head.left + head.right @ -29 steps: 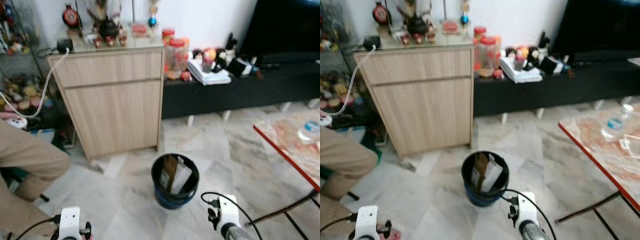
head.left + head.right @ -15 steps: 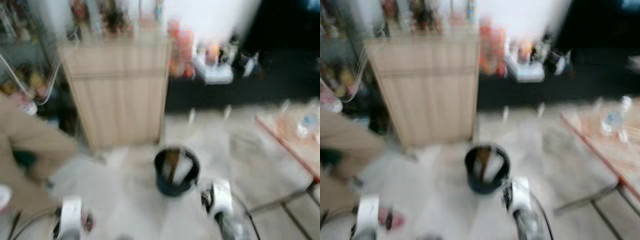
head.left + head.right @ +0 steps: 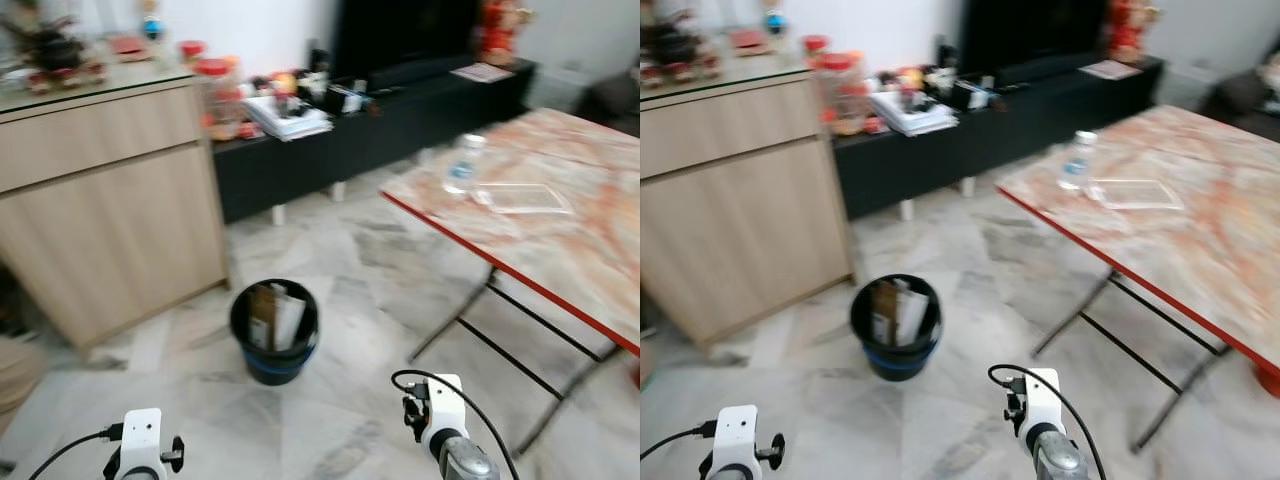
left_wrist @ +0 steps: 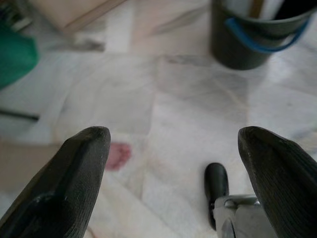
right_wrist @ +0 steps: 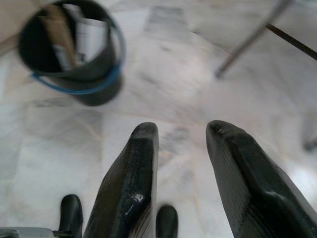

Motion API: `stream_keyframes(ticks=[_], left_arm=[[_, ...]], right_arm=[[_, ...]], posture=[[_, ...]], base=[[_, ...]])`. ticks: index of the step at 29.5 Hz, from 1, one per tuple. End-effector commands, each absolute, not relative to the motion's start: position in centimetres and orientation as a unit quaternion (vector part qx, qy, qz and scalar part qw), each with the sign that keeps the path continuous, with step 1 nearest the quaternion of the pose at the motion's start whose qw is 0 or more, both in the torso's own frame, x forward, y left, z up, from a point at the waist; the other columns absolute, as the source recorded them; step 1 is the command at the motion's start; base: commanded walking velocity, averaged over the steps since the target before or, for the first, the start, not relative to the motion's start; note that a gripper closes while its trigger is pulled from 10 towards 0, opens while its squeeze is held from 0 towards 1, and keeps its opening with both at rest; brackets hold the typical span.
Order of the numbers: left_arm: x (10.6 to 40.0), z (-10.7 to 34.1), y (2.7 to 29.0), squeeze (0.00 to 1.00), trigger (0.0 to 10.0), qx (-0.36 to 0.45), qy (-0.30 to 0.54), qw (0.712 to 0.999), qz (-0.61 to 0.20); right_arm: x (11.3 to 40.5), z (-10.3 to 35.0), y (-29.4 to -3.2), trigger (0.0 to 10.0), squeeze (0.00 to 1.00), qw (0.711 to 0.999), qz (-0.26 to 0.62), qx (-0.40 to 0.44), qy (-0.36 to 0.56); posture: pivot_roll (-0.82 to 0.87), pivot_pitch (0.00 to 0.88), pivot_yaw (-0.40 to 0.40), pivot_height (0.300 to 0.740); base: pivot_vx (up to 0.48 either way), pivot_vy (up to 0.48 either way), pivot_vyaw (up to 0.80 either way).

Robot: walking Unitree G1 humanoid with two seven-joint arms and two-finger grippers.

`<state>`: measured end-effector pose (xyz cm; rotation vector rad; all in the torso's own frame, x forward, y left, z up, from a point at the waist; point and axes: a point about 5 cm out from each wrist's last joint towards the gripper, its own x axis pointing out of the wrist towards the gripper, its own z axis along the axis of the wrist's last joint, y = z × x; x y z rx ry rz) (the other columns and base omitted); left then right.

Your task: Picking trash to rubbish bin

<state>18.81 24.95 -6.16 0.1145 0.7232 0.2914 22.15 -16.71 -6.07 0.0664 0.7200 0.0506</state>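
Left eye view: a round black rubbish bin [image 3: 273,330] with a blue handle stands on a glossy grey-veined marble floor [image 3: 350,270], holding upright pieces of cardboard and paper [image 3: 276,315]. Behind it is a pale wood-grain cabinet [image 3: 100,200], beside a long low black TV bench [image 3: 400,120]. On the robot's right, a marble-patterned table [image 3: 560,230] with a red edge and thin black legs carries a clear plastic bottle [image 3: 460,165]. Both arms hang low over the floor. The left gripper [image 4: 173,163] has its ridged black fingers spread wide, empty. The right gripper [image 5: 181,163] shows a narrow gap between its fingers, holding nothing.
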Motion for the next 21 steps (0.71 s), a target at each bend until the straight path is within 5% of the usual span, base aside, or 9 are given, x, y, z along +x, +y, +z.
stream_keyframes(ticks=[1,21], left_arm=[[18.66,-6.29,24.88,0.00,10.0,0.055,0.357,0.922,0.141],[18.72,-6.30,24.89,0.00,10.0,0.060,0.361,0.920,0.139]], right_arm=[[21.97,-6.21,-16.77,10.0,0.00,0.933,0.022,0.032,0.357],[21.91,-6.30,-16.41,10.0,0.00,0.931,0.029,0.027,0.363]], posture=[[0.06,0.037,-0.059,0.740],[0.06,0.015,-0.057,0.740]], base=[[0.000,0.000,-0.80],[0.000,0.000,-0.80]])
